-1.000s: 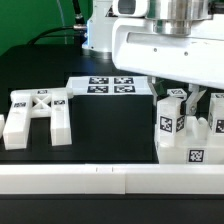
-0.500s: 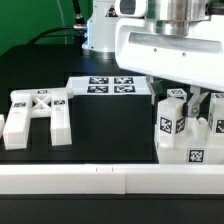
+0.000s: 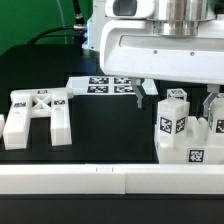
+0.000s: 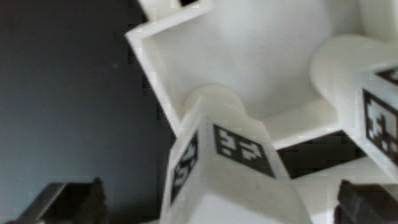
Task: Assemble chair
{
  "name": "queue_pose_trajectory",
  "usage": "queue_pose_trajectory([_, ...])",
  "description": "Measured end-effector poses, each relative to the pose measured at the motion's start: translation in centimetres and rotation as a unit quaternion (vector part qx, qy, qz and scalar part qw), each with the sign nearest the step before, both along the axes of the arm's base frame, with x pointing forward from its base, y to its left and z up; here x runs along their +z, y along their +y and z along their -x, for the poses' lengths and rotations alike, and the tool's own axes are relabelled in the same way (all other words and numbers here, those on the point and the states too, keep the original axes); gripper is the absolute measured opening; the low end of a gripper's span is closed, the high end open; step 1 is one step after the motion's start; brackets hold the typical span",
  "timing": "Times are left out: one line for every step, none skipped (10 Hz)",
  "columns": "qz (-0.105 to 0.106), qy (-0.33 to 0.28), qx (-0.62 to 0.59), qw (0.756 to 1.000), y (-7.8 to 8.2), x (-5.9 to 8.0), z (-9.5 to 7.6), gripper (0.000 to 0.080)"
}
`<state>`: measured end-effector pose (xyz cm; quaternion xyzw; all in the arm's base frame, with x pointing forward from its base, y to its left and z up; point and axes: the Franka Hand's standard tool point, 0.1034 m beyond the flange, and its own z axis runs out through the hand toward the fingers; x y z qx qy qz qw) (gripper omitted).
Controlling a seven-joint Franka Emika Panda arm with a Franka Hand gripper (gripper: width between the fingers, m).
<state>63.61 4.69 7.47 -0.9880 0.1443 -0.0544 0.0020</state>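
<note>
Well, your white-bodied two-finger gripper (image 3: 176, 96) hung over chunky white plastic tagged chair assembly (image 3: 178, 140) at exterior view's right. Jaws stood spread wide, dark fingertips (image 4: 68, 200) on either side of upright tagged white post (image 4: 222, 150), not pinching it. White plastic H-shaped piece (image 3: 35, 112) lay flat, well apart, at exterior view's left. Marker board (image 3: 104, 85) lay behind.

The arm (image 3: 100, 30) was glossy white with rounded casings; a grey metal collar (image 3: 180, 12) topped the gripper (image 3: 173, 96), whose body was a broad white box; its fingers (image 3: 135, 90) were slim and dark.
</note>
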Motion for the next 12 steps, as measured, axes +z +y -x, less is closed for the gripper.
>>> queue_pose_trajectory([0.006, 0.000, 0.049, 0.999, -0.25, 0.03, -0.05, 0.0647])
queue_pose_trajectory([0.010, 0.001, 0.085, 0.996, -0.31, 0.03, -0.05, 0.0649])
queue_pose_trajectory([0.019, 0.002, 0.133, 0.991, -0.24, 0.02, -0.04, 0.0649])
queue_pose_trajectory([0.024, 0.003, 0.168, 0.985, -0.17, 0.01, -0.03, 0.0649])
queue_pose_trajectory([0.029, 0.004, 0.197, 0.980, -0.18, -0.02, -0.02, 0.0649])
queue_pose_trajectory([0.035, 0.006, 0.239, 0.970, -0.26, -0.04, -0.01, 0.0649])
queue_pose_trajectory([0.039, 0.006, 0.269, 0.962, -0.26, -0.05, 0.00, 0.0649])
queue_pose_trajectory([0.048, 0.008, 0.315, 0.948, -0.31, -0.06, 0.01, 0.0649])
queue_pose_trajectory([0.049, 0.009, 0.328, 0.943, -0.34, -0.06, 0.01, 0.0649])
queue_pose_trajectory([0.054, 0.010, 0.357, 0.932, -0.46, -0.06, 0.00, 0.0649])
queue_pose_trajectory([0.056, 0.011, 0.363, 0.930, -0.48, -0.06, 0.00, 0.0649])
queue_pose_trajectory([0.055, 0.011, 0.359, 0.932, -0.45, -0.06, 0.00, 0.0649])
